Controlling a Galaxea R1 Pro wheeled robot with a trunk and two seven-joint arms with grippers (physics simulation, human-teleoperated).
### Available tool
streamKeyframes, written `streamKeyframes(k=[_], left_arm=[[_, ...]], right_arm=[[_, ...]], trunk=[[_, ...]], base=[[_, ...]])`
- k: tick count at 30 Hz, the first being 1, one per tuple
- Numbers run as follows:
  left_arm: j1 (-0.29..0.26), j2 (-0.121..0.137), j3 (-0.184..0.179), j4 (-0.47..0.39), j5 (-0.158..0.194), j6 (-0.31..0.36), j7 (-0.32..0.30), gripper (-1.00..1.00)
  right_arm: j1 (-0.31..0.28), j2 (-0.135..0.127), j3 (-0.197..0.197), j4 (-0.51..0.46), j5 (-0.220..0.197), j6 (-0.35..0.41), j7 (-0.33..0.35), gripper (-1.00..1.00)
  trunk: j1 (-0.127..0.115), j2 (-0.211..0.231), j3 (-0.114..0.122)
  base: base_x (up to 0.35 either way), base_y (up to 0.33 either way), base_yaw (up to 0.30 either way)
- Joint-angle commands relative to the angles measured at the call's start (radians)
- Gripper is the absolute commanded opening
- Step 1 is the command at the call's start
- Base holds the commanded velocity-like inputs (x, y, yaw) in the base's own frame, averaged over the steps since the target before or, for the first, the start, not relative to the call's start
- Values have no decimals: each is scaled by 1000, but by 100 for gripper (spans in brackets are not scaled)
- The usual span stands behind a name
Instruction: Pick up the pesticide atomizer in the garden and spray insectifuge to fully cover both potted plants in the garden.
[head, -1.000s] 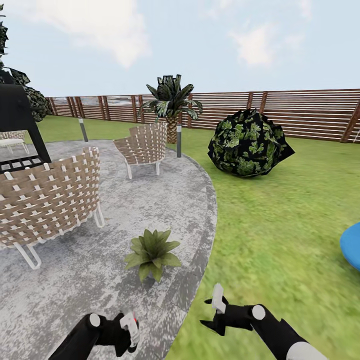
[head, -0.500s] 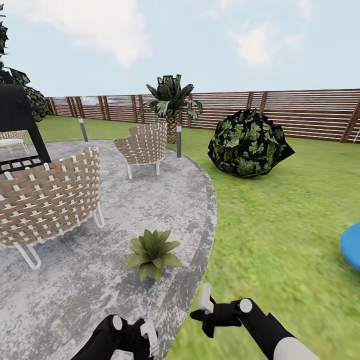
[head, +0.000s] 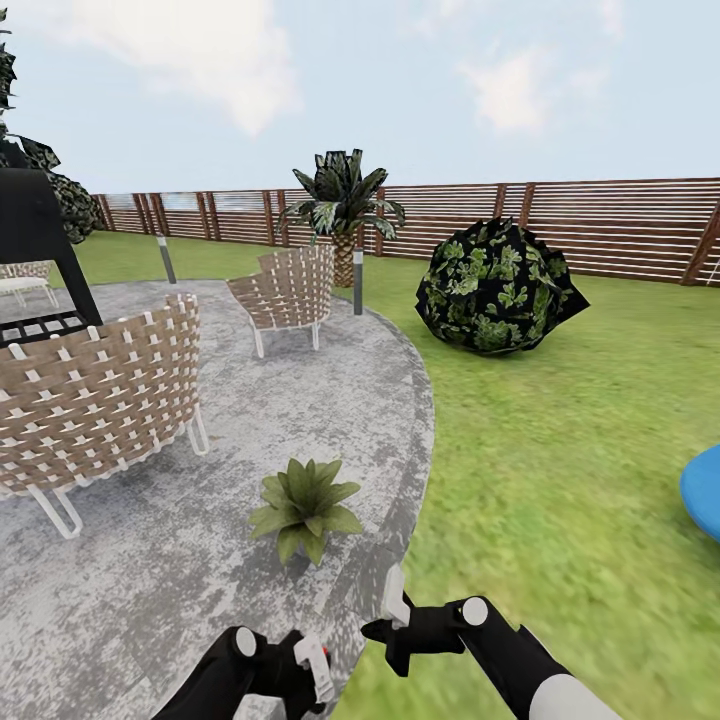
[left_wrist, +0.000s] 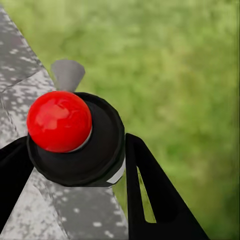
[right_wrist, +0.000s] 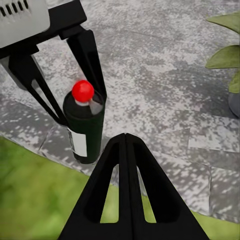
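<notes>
**Garden patio, sprayer held just short of one plant**

Green lawn stretches back to a brown slatted fence under a pale sky. On the left lies a grey paved circle with two woven chairs, a dark rounded shrub and a palm behind them.

Near the paving's front edge sits one potted plant, a low rosette of pointed green leaves; its grey pot shows in part below the leaves in the right wrist view.

At the bottom of the head view, the left gripper is clamped around the pesticide atomizer. The right wrist view shows the bottle standing upright between the two black fingers, its long axis vertical: slim dark green body, white label, red ball on top. The left wrist view looks straight down on that red cap, with a pale grey nozzle beside it.

The right gripper hovers just beside the bottle, holding nothing, its fingers pressed together.

The plant lies ahead of the atomizer, near but apart, so the left arm is the one to aim. Which way the nozzle faces relative to the plant cannot be told with confidence.
</notes>
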Motion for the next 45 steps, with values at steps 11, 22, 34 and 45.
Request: streamKeyframes(k=[11,22,34,45], left_arm=[[0,-24,3,-3,27,-3,-4,-100],[1,-22,5,5,27,-8,7,-100],[1,-37,4,9,27,-10,39,-100],[0,-43,-2,9,108,-11,38,-100]], right_arm=[[0,1,-1,-1,9,-6,0,-100],[0,2,-1,-15,8,-4,0,-100],[0,15,-1,-15,9,-4,0,-100],[0,16,-1,-15,9,-4,0,-100]], trunk=[[0,0,-1],[0,0,-1],[0,0,-1],[0,0,-1]], base=[[0,0,0],[0,0,0],[0,0,0],[0,0,0]])
